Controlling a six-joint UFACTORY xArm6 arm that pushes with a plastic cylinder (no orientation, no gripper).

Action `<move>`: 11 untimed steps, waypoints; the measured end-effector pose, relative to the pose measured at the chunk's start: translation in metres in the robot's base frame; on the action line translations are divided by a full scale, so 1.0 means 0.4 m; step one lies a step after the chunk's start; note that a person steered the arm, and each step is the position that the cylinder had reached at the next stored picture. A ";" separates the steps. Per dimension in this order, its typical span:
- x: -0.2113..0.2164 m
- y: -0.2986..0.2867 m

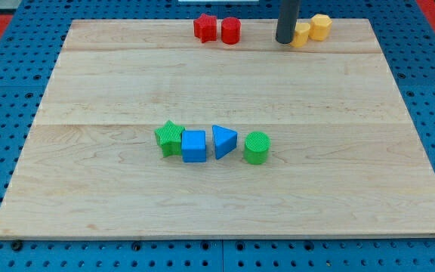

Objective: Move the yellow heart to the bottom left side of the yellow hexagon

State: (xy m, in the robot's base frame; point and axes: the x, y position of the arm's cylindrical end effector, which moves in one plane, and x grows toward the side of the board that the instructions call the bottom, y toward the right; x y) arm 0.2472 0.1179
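The yellow hexagon [321, 26] sits near the view's top edge of the wooden board, right of centre. The yellow heart [302, 34] lies just to its lower left, touching or nearly touching it, and is partly hidden by the rod. My tip [284, 41] stands right at the heart's left side, against it or very close.
A red star [205, 27] and a red cylinder [231, 30] sit side by side at the view's top centre. A row of a green star [170, 137], blue cube [193, 146], blue triangle [223, 140] and green cylinder [257, 147] lies mid-board.
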 end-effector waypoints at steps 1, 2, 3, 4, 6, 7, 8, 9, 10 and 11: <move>-0.001 -0.004; -0.005 -0.020; -0.021 -0.022; -0.037 -0.022; -0.038 0.041; -0.041 0.063; -0.041 0.063; -0.041 0.013; -0.042 -0.074; -0.053 -0.103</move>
